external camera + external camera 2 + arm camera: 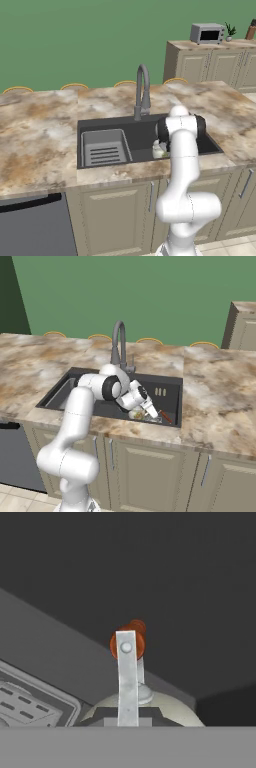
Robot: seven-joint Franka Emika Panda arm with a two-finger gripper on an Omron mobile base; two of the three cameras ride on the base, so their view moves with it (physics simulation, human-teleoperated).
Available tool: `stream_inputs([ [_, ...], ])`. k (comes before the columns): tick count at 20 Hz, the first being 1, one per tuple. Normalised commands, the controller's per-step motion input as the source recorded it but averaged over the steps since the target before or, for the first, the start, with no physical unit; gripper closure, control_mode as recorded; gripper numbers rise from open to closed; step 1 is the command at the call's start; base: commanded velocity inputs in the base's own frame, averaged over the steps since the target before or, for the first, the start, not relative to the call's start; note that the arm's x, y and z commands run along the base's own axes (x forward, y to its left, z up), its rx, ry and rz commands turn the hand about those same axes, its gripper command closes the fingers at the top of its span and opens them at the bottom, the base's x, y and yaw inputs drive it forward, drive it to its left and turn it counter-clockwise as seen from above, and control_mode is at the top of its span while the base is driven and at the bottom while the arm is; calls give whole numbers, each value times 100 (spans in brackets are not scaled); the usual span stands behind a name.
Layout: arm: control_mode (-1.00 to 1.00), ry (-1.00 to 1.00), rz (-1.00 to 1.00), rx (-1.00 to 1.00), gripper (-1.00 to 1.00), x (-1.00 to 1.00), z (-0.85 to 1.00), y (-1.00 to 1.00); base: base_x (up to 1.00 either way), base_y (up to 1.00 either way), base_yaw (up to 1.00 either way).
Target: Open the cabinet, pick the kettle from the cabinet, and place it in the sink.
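I am on the last step, my claw (156,415) clamped on the flat metal handle strap of the squat cream-white kettle (138,414), which hangs low inside the dark grey rectangular sink (170,393); next I judge it needs lowering and releasing.

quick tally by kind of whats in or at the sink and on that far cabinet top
kettle: 1, low inside the sink, held by the gripper
ribbed tray: 1
tap: 1
toaster oven: 1
potted plant: 1
knife block: 1
total: 6
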Motion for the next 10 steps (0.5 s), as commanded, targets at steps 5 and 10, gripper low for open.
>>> stream_inputs([
  [5,-100,0,-4,2,100,0,-32,0,0,0,0],
  [10,-100,0,-6,0,100,-6,-33,0,0,0,0],
])
